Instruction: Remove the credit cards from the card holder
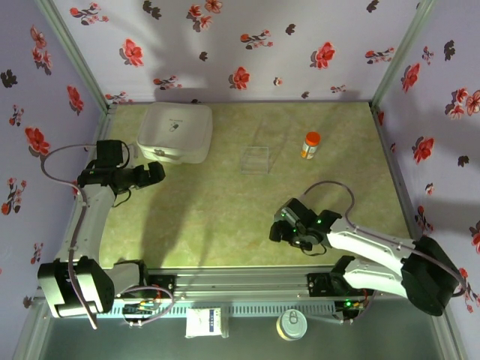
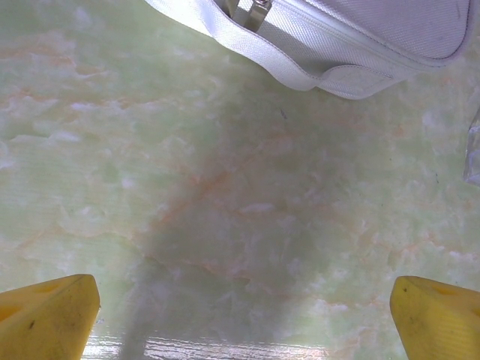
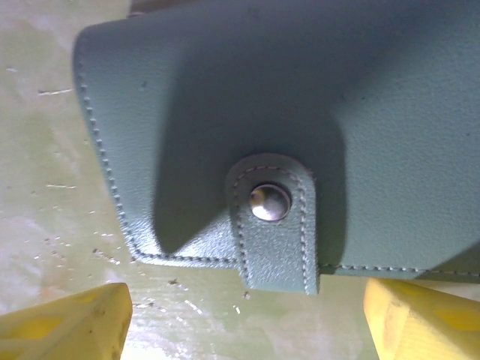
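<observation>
The right fingers [image 3: 64, 326] are spread wide with nothing held between them. Just ahead of them the slate-blue card holder [image 3: 300, 112] is laid flat on the worktop [image 3: 45, 187], its snap tab [image 3: 274, 225] fastened and pointed toward the gap. The left fingers [image 2: 45, 319] are likewise held wide apart and empty over bare worktop, with a white zipped case [image 2: 337, 37] seen further ahead.

White box [image 1: 175, 132] beside left pincer [image 1: 159, 173]

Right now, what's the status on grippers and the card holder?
Left gripper open, by white box. Right gripper open, at card holder. Tab snapped shut.
</observation>
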